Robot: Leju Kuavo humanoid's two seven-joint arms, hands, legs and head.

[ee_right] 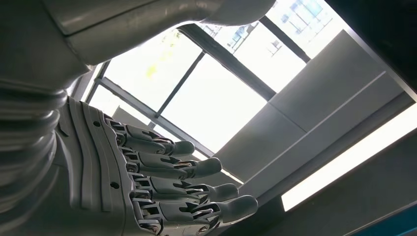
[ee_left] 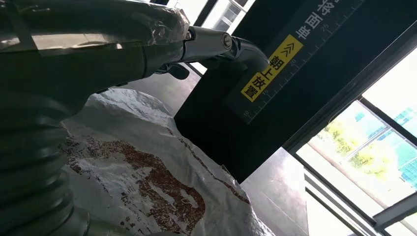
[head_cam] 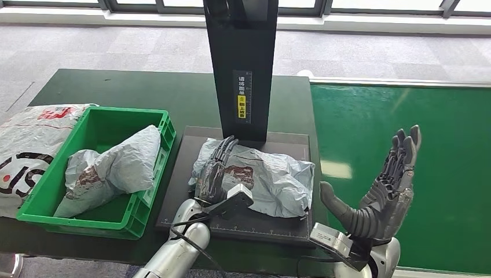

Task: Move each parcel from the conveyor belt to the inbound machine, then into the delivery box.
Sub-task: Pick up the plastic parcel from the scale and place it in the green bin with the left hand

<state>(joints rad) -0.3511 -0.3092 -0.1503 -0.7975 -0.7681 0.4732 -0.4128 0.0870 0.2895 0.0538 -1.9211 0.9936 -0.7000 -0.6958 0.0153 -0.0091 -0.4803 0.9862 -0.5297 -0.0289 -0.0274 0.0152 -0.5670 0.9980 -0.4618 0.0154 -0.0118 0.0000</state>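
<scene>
Parcel number whatever, a crinkly grey poly mailer, is lying on the black platform of the inbound machine, right under its dark upright column, which I guess is so the scanner can read it. My left hand rests flat on the mailer's left end, fingers laid over it toward the column, probably getting set to drag it over to the green delivery box just beside the platform, where another grey mailer already sits. Can't honestly tell if those fingers have any real grip, though the tips show above the bag. My right hand hangs above the green conveyor belt, fingers spread, holding nothing. A white printed bag left of the box is cut off at the edge.
</scene>
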